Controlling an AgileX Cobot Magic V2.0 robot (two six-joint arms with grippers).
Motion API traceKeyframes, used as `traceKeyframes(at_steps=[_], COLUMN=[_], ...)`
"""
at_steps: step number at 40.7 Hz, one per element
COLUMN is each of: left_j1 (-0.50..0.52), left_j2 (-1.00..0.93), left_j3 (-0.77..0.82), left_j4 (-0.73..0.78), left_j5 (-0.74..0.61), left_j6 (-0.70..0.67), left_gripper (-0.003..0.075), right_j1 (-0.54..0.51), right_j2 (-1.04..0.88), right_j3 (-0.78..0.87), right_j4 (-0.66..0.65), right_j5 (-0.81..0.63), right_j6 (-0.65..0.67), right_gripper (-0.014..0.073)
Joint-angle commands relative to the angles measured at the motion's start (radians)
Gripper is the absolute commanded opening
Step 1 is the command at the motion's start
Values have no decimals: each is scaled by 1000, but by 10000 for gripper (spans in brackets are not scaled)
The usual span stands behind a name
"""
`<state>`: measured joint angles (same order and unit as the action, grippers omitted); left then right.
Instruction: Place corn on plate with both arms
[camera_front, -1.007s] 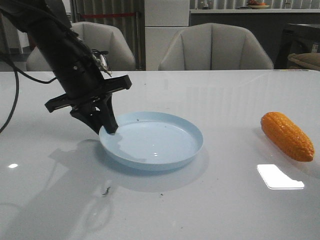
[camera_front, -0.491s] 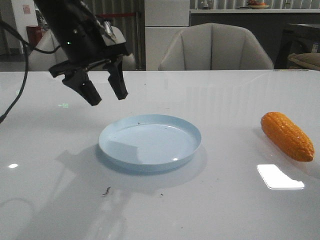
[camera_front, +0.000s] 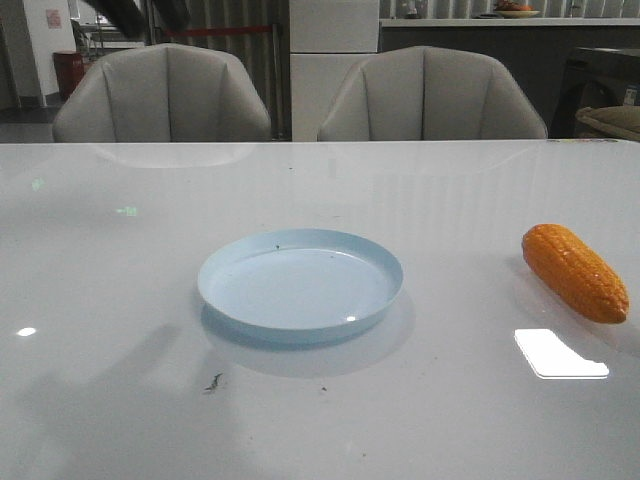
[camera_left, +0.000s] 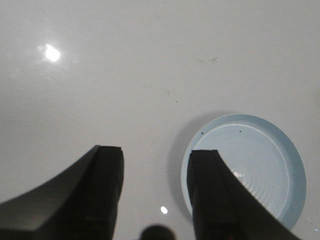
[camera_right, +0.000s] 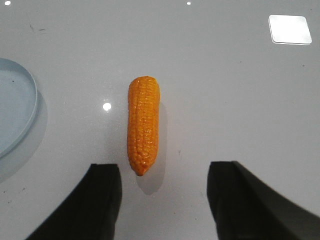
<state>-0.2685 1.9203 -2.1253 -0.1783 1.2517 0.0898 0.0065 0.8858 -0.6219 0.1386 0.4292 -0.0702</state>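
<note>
The orange corn (camera_front: 576, 272) lies on the white table at the right, apart from the plate. The pale-blue plate (camera_front: 300, 284) sits empty at the table's middle. Only my left gripper's fingertips show at the top of the front view. In the left wrist view my left gripper (camera_left: 156, 155) is open and empty, high above the table, with the plate (camera_left: 260, 150) below beside one finger. In the right wrist view my right gripper (camera_right: 165, 172) is open and empty above the table; the corn (camera_right: 143, 124) lies ahead of the gap, its tip near the fingertips. The plate's edge (camera_right: 25, 120) shows at the side.
Two grey chairs (camera_front: 165, 95) stand behind the table's far edge. Small dark specks (camera_front: 213, 382) lie on the table in front of the plate. A bright light reflection (camera_front: 560, 355) sits on the table near the corn.
My left arm let go of the plate's rim, rose and swung back almost out of the front view. The plate settled flat at the middle. The corn has not moved.
</note>
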Motion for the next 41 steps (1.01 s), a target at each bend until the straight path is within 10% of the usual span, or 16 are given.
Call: traceKeyframes(at_steps=[1,8,26,41], left_j1=[1,1,3,3], left_j2=[-203,-409,-843,-941], left_j3=[-38,77,950,1125], left_j4=[81,230,325,576], left_j5=[7,-48,-415,-519], left_j6=[0,-8,-141,-383], left_gripper=[322,287,286,286], right_j1=[-5,-5,-4,-4], right_j2=[-3,-3,-2,183], right_j3=[-34,-34,-35,-144], right_j4=[7,18,72,67], right_j5=[-70,-66,-78,-127], right_j6=[-11,-11,-11,-19], right_gripper=[492,492,492,492])
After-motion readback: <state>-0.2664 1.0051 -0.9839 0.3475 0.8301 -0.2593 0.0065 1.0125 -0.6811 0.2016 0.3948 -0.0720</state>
